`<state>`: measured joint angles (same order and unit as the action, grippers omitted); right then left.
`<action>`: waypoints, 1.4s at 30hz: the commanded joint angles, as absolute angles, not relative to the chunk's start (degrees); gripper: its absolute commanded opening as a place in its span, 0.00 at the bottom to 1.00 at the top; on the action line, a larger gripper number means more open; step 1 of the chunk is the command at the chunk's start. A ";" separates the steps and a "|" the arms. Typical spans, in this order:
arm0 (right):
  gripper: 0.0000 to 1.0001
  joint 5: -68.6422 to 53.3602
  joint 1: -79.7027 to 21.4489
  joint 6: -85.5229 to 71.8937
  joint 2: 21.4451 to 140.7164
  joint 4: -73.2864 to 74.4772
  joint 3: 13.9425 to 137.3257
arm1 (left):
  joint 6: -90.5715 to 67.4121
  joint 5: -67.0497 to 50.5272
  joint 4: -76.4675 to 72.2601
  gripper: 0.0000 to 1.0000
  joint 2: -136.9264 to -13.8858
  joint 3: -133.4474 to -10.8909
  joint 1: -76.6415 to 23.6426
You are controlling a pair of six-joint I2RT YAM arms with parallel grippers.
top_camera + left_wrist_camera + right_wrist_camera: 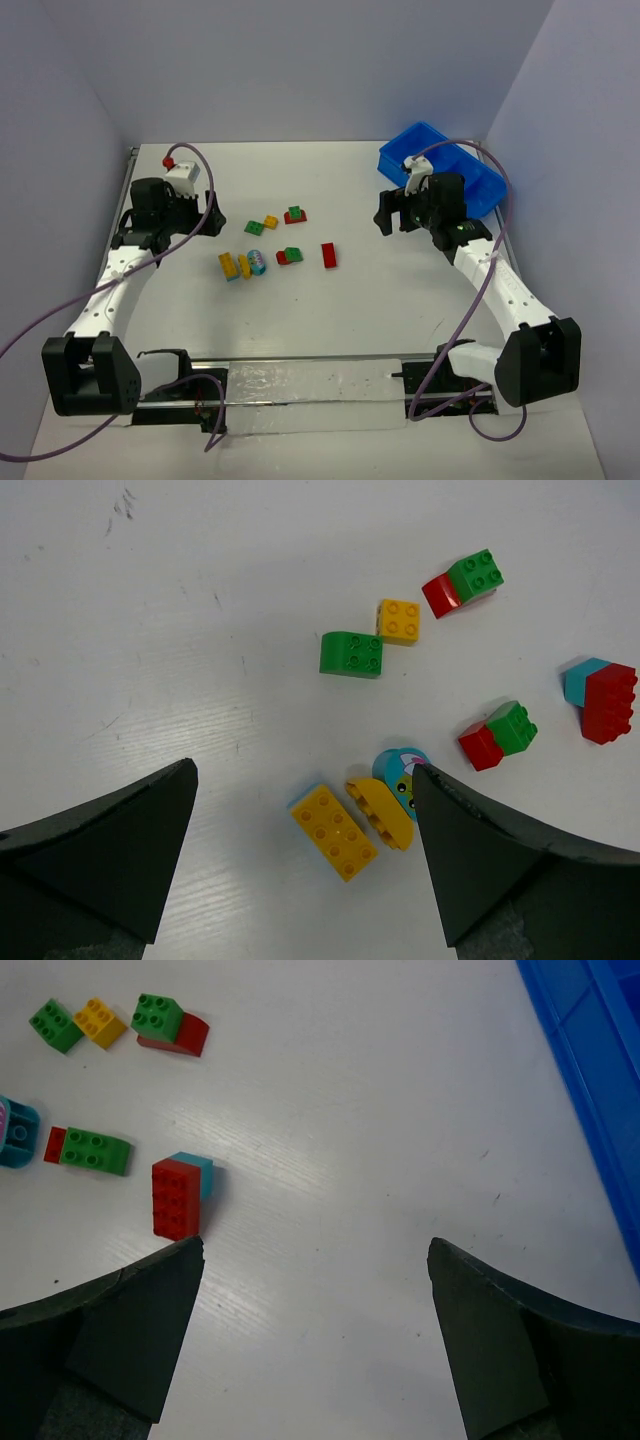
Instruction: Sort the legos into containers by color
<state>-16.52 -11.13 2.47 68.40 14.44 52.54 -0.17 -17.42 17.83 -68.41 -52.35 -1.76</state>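
1. Left gripper [305, 770] is released, jaws spread wide and holding nothing. It hovers over the left side of the table [400, 310].
2. Right gripper [316, 1245] is also wide apart and empty, over bare table between the legos [275, 242] and the blue bin [445, 160].
3. Legos lie loose mid-table, well apart from the bin.
4. Far group: green brick [352, 653] just beside small yellow brick [398, 621], with green-on-red pair [465, 582] to their right.
5. Near group: long yellow brick [335, 830], curved yellow piece [380, 812] and light blue printed piece [398, 768], close together.
6. Red brick [178, 1195], with light blue stuck on it, is rightmost.
7. Bin sits in the far right corner, close to the right wall.
8. Open table runs along the near edge and between the red brick and the bin.
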 commanded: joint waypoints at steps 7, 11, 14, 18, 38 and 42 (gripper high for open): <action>1.00 -4.29 -21.40 -6.28 73.12 14.61 58.21 | -3.25 -13.99 17.83 0.99 -69.12 -55.06 -1.58; 1.00 -2.73 -25.27 -9.98 76.31 16.63 61.07 | -3.68 -12.41 17.01 0.99 -68.64 -54.72 -1.58; 0.99 -0.71 -27.99 -11.95 80.18 20.13 64.33 | -4.04 -12.15 17.12 0.99 -68.73 -54.93 -1.58; 0.95 -0.09 -30.40 -14.00 88.15 27.29 69.41 | -4.24 -10.76 17.16 0.99 -69.15 -55.13 -1.58; 0.87 -1.76 -36.47 -17.40 104.33 30.28 76.55 | -3.03 -9.89 14.94 0.99 -69.92 -52.65 -1.58; 0.84 -1.87 -36.39 -17.37 106.29 30.15 77.48 | -2.79 -10.11 14.83 0.99 -69.96 -52.65 -1.58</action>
<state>-2.17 -36.14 -16.73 104.77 29.42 74.57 -3.28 -10.25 17.43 -69.90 -52.47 -1.76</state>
